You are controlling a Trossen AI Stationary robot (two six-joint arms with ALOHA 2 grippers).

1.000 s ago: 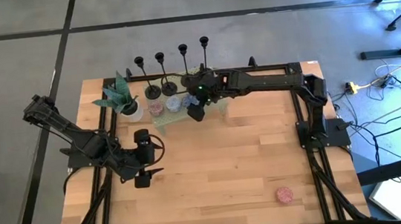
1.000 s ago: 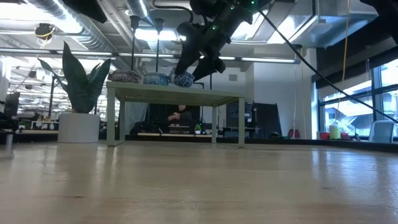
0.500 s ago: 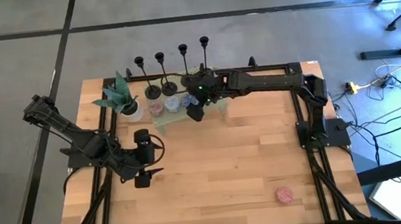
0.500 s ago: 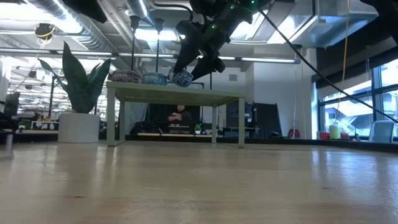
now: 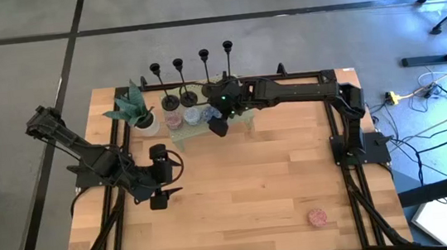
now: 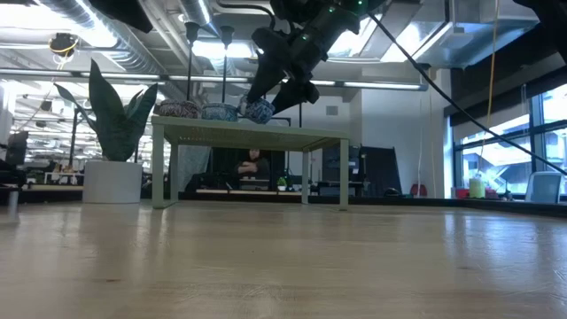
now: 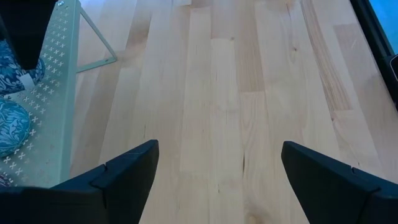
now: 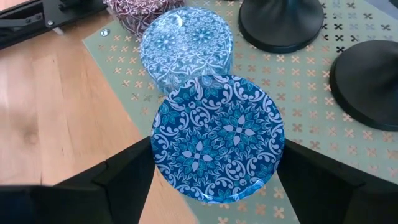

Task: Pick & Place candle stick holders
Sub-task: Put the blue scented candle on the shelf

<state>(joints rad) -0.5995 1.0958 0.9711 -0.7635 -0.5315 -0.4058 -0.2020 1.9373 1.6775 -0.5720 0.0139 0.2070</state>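
Note:
Four slim black candle stick holders [image 5: 180,80] stand in a row on their round bases on a small pale green perforated table [image 5: 177,123] at the far edge. Two of their bases show in the right wrist view [image 8: 281,22]. My right gripper [image 5: 218,125] is open over that green table. Its fingers stand on either side of a dark blue patterned round tin [image 8: 217,137]. My left gripper [image 5: 158,200] is open and empty over bare wood at the left [image 7: 217,168]. My right gripper slants down from the table's right and near side over the dark blue tin, one finger [image 8: 127,177] at each side of its rim [image 8: 155,146]. I cannot tell whether the fingers touch the tin, which is tilted between them.
A light blue tin [image 8: 186,43] and a maroon tin [image 8: 140,12] sit next to the dark blue one. A potted plant [image 5: 134,109] stands left of the green table. A pink round thing [image 5: 317,217] lies near the near right corner. A person [image 6: 252,167] sits beyond the table.
My right gripper has crept a little toward the table's far edge over the tins, still open. The dark blue tin has shifted slightly with it; the other tins and the holders have stayed in place.

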